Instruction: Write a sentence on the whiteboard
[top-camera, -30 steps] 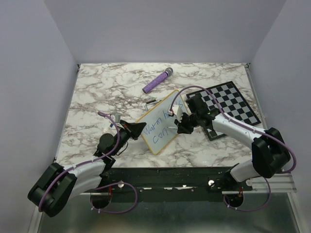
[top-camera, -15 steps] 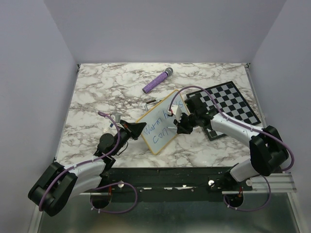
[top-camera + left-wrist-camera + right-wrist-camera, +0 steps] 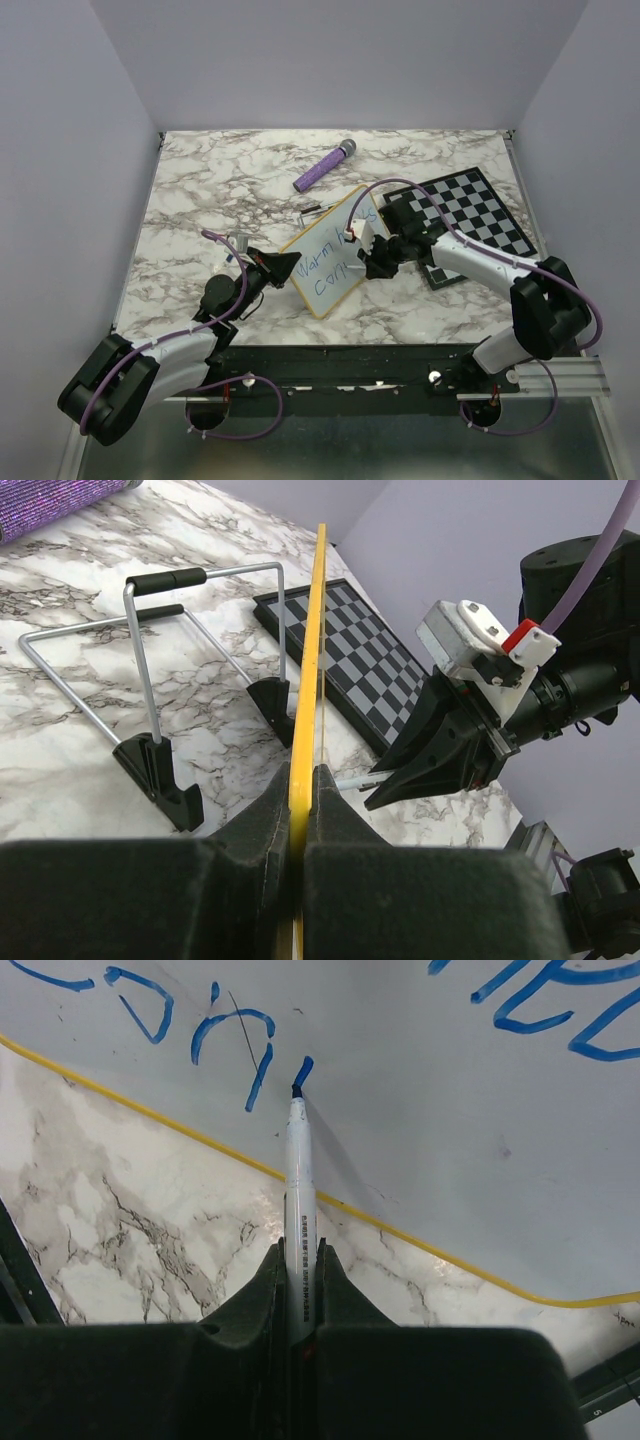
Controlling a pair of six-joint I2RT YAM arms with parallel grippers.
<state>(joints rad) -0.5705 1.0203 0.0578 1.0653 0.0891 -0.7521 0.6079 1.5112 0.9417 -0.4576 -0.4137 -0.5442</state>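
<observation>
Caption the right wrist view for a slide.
Right fingers clamp a marker, tip touching the whiteboard beside blue letters.

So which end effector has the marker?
The right end effector: it grips the marker, tip on the whiteboard. The left end effector instead clamps the board's yellow edge.

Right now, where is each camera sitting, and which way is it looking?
Top external: above and behind the arm bases, looking down at the marble table; both arms, the whiteboard and chessboard show.
Left wrist: on the left arm, looking along the whiteboard's yellow edge toward the right gripper; its own fingers pinch that edge.
Right wrist: on the right arm, looking down the marker at the blue writing; its own fingers clamp it.
Shared: all three show the whiteboard.
</observation>
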